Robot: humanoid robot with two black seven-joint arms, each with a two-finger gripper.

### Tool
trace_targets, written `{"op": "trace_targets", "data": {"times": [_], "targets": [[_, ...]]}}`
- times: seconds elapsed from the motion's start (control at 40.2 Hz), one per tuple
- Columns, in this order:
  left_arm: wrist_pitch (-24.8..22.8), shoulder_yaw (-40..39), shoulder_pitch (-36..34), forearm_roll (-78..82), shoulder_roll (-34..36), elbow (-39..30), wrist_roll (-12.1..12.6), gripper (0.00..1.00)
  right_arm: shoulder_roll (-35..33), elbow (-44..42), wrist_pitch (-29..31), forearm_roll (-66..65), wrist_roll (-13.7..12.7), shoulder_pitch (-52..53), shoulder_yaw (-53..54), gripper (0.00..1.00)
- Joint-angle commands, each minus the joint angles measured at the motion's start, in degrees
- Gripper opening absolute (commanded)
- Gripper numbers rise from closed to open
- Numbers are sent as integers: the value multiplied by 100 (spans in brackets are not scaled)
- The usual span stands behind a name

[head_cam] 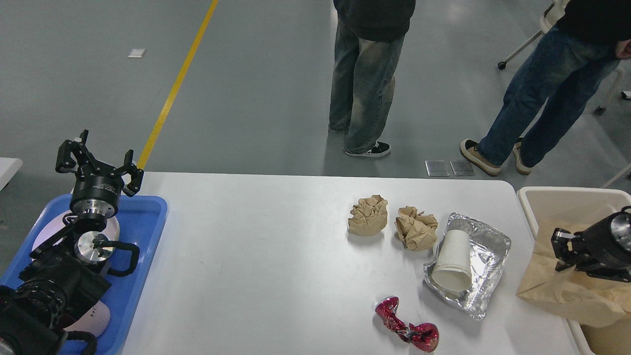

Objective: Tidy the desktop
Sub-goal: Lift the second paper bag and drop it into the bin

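Head view. A brown paper bag is carried by the right gripper, clamped on its upper edge, over the beige bin; release into the bin is judged the next move. The left gripper, fingers apart and empty, is raised above the blue tray. On the desktop remain two paper wads, a foil tray holding a cup, and a red wrapper.
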Motion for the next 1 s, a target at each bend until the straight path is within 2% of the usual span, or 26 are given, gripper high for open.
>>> {"op": "trace_targets", "data": {"times": [0.0,0.149,0.299,0.423,0.597,0.647,0.697,0.821,0.846,0.896,0.921,0.971], "targets": [[0,0,0,-1,1,0,0,96,-482,20,618,15,11,1199,21,0],[0,0,0,-1,1,0,0,96,-623,-33,1365,41,11,2448,214,0],[0,0,0,-1,1,0,0,96,-614,-94,1402,41,2,2625,443,0],[0,0,0,-1,1,0,0,96,-623,-199,1191,41,2,2547,470,0],[0,0,0,-1,1,0,0,96,-685,-709,68,41,2,1599,443,0],[0,0,0,-1,1,0,0,96,-685,-1182,-713,41,11,766,470,0],[0,0,0,-1,1,0,0,96,-685,-1542,-1197,41,11,81,514,0],[0,0,0,-1,1,0,0,96,-623,-2097,-1814,50,11,-1046,680,0],[0,0,0,-1,1,0,0,96,-614,-2203,-1911,50,11,-1266,750,18],[0,0,0,-1,-8,0,0,96,-571,-2457,-2139,50,20,-1714,935,64],[0,0,0,-1,1,0,0,96,-466,-2737,-2375,50,28,-2125,1188,100],[0,0,0,-1,1,0,0,96,-360,-2941,-2447,50,29,-2541,1470,100]]}}
